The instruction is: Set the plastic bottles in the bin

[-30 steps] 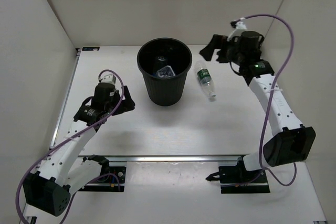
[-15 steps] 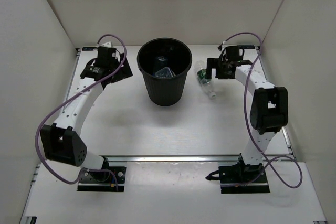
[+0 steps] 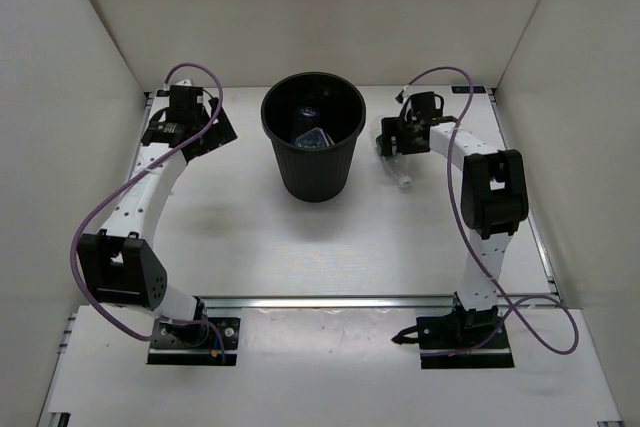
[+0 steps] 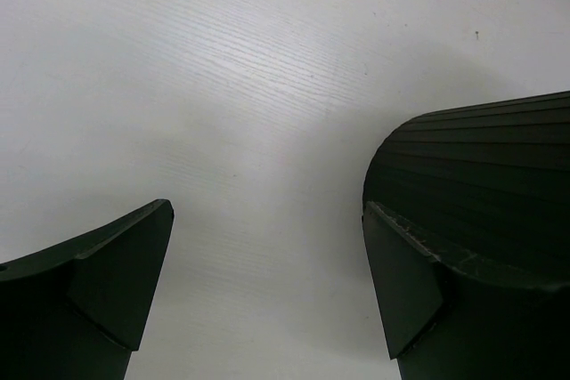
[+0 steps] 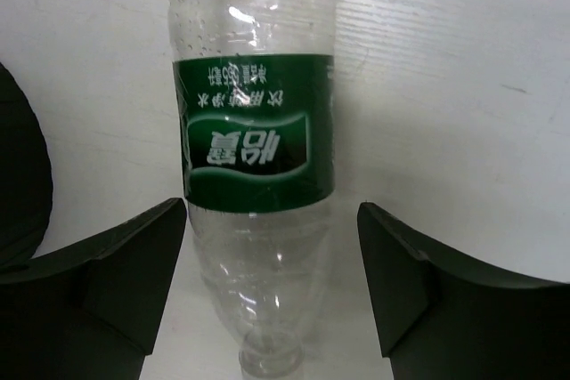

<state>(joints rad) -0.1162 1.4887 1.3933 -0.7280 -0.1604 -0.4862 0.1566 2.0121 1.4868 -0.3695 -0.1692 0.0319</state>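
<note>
The black bin [image 3: 345, 162] stands mid-table, and inside it lie clear bottles [image 3: 313, 135], one showing some blue. Right of the bin, a clear plastic bottle with a dark green label [image 5: 254, 131] lies on the table, its neck end [image 3: 403, 178] sticking out from under my right gripper [image 3: 392, 143]. In the right wrist view my right gripper [image 5: 272, 220] straddles the bottle's shoulder. The left finger is almost against it and a gap remains on the right. My left gripper [image 3: 192, 135] hangs open over bare table at the back left, as the left wrist view [image 4: 267, 220] also shows.
White walls close the table on the left, back and right. A dark curved shape [image 5: 18, 175] sits at the left edge of the right wrist view. Both arm bases [image 3: 190, 332] are bolted to a rail at the near edge.
My right gripper came down from above the back right onto the green-labelled bottle, and its jaws have narrowed. The left arm swung from beside the bin out to the back left.
</note>
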